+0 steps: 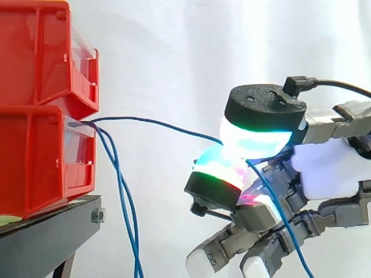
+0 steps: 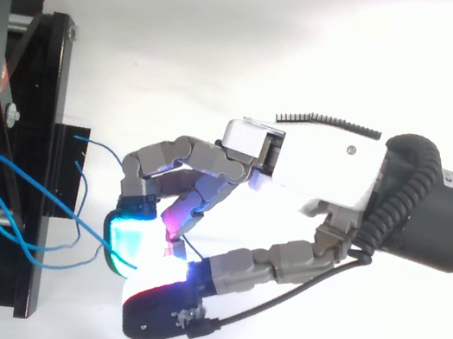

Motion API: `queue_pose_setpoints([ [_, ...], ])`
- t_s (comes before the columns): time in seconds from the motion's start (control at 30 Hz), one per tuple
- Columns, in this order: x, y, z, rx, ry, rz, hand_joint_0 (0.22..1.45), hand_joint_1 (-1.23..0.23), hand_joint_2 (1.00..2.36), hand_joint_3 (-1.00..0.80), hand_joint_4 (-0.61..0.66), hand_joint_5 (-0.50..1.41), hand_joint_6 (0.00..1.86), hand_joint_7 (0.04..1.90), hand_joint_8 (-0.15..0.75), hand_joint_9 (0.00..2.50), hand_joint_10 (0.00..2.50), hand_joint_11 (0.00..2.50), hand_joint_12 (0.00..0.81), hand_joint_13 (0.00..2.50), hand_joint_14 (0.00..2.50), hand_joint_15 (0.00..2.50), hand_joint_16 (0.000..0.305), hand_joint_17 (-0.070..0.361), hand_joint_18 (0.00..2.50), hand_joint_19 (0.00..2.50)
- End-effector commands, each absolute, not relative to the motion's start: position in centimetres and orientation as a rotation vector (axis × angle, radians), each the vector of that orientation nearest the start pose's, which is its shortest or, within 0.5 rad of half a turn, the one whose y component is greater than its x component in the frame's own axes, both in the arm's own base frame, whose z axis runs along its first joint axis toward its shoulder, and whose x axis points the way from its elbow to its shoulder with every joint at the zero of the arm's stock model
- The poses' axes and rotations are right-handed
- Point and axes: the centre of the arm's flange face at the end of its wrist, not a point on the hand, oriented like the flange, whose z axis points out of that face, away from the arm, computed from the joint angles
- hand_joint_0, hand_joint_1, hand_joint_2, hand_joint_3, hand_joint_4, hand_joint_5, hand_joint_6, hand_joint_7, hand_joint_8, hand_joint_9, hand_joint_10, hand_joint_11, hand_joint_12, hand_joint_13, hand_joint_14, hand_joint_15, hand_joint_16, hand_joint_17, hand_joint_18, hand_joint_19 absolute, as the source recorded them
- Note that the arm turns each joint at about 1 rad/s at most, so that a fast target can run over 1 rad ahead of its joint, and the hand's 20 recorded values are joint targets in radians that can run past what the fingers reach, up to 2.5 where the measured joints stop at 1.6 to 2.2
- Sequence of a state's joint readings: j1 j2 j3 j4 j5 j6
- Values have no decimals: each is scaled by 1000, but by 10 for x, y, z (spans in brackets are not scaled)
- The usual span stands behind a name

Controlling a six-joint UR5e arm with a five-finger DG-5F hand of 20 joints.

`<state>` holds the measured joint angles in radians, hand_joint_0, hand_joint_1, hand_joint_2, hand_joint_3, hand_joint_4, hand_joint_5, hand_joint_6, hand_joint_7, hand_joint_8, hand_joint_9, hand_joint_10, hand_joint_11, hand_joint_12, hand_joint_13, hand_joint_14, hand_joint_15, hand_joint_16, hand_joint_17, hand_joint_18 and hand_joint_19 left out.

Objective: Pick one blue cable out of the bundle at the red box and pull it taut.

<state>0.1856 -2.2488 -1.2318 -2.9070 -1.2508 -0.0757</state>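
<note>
My hand [image 1: 324, 168] pinches one blue cable [image 1: 156, 123] between two glowing pads [image 1: 255, 139], right of the red box [image 1: 40, 162]. This cable runs almost straight from the box; other cables [image 1: 124, 197] hang beside the box.

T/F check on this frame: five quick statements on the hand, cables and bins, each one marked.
1. The hand pinches a blue cable between glowing pads. True.
2. That cable leaves the lower red bin. True.
3. Every blue cable runs to the hand. False: the other cables hang down beside the black stand.
4. The stand is white. False: it is black.
5. The hand touches the lower red bin. False: it is apart from it, to its right in the side view.
</note>
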Motion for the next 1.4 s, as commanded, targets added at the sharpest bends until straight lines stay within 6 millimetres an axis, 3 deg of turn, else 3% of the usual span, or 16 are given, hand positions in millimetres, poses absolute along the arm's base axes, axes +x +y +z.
queue_pose_setpoints([
  [0.0,738,-28,254,1266,1239,984,577,-839,1030,-15,152,-103,837,1452,350,968,20,1096,416,574,7,219,56,126,742,434],
  [1.37,738,-29,254,1268,1239,981,573,-841,1029,-17,155,-100,835,1440,341,943,22,1012,412,566,6,208,56,126,735,425],
])
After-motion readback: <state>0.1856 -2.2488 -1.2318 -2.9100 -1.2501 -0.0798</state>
